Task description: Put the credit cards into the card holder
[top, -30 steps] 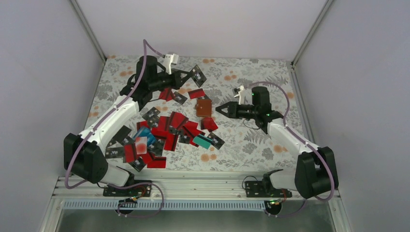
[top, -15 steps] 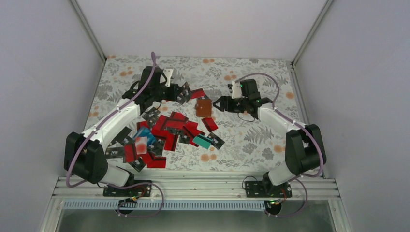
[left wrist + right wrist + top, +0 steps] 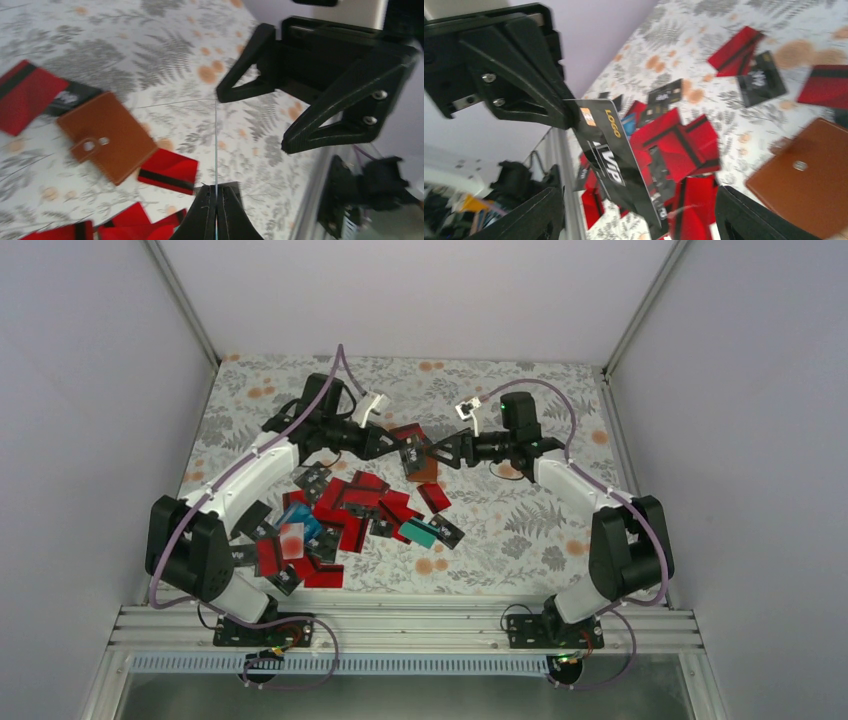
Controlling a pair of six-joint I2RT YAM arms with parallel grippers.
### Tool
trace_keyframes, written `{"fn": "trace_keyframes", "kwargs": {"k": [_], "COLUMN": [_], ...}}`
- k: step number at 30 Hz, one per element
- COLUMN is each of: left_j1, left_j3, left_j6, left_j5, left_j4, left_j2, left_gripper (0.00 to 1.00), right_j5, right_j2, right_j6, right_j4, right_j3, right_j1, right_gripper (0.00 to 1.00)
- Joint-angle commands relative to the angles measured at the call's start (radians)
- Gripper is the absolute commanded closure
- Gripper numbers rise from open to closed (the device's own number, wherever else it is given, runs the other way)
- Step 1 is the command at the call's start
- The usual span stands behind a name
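My left gripper (image 3: 397, 448) is shut on a black VIP credit card (image 3: 412, 457) and holds it above the table. The card shows edge-on in the left wrist view (image 3: 216, 145) and face-on in the right wrist view (image 3: 616, 162). My right gripper (image 3: 447, 452) is open and empty, facing the left one, with the card between its spread fingers (image 3: 531, 217). The brown card holder (image 3: 426, 469) lies closed on the table just under both grippers; it also shows in the wrist views (image 3: 107, 134) (image 3: 809, 175). Several red and black credit cards (image 3: 340, 515) lie heaped to the left.
A teal card (image 3: 420, 532) and a red card (image 3: 433, 497) lie near the holder. Loose cards (image 3: 252, 535) spread toward the left arm's base. The floral table (image 3: 540, 530) is walled at the back and sides, with a metal rail (image 3: 420, 625) in front.
My left gripper has carried the black card down toward the holder. My right gripper has swung left to meet it; both now face each other over the holder.
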Motion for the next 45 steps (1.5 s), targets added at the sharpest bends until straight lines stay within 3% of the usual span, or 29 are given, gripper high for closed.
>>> {"fn": "trace_keyframes", "kwargs": {"k": [1,5,15,18,21,22,26,27,30,32,37,45], "left_j1": [0.002,-0.003,-0.025,-0.028,-0.028,-0.028,-0.038,-0.047,-0.088,-0.133,-0.204,-0.245], "left_j3": [0.038,0.056,0.091,0.095,0.099,0.104,0.127,0.140,0.181,0.214,0.368,0.536], "left_j6": [0.065,0.077,0.104,0.099,0.081,0.070,0.016,0.003,-0.025,-0.049,-0.173,-0.257], "left_j5": [0.210,0.260,0.261,0.256,0.231,0.206,-0.089,-0.179,-0.366,-0.486,-0.750,-0.941], "left_j4": [0.001,-0.006,-0.046,-0.043,-0.032,-0.030,-0.057,-0.077,-0.118,-0.136,-0.223,-0.312], "left_j2": [0.000,0.010,0.047,0.054,0.064,0.070,0.113,0.136,0.216,0.273,0.444,0.654], "left_gripper": [0.98,0.98,0.98,0.98,0.97,0.93,0.41,0.33,0.22,0.18,0.21,0.32], "right_j5": [-0.227,-0.264,-0.310,-0.300,-0.235,-0.187,0.109,0.193,0.425,0.540,0.642,0.658], "right_j2": [-0.023,-0.010,-0.005,-0.013,-0.026,-0.029,-0.034,-0.032,-0.034,-0.038,-0.088,-0.154], "right_j6": [-0.040,-0.051,-0.029,-0.024,-0.011,-0.004,0.037,0.055,0.121,0.162,0.200,0.175], "right_j4": [0.048,0.036,0.072,0.069,0.045,0.028,-0.088,-0.120,-0.189,-0.220,-0.244,-0.272], "right_j3": [0.022,0.022,0.029,0.024,0.017,0.018,0.026,0.022,-0.010,-0.035,-0.091,-0.122], "right_j1": [0.000,0.027,0.048,0.048,0.048,0.048,0.047,0.045,0.034,0.025,0.002,-0.021], "right_gripper": [0.23,0.27,0.74,0.94,0.96,0.96,0.96,0.96,0.96,0.96,0.96,0.96]}}
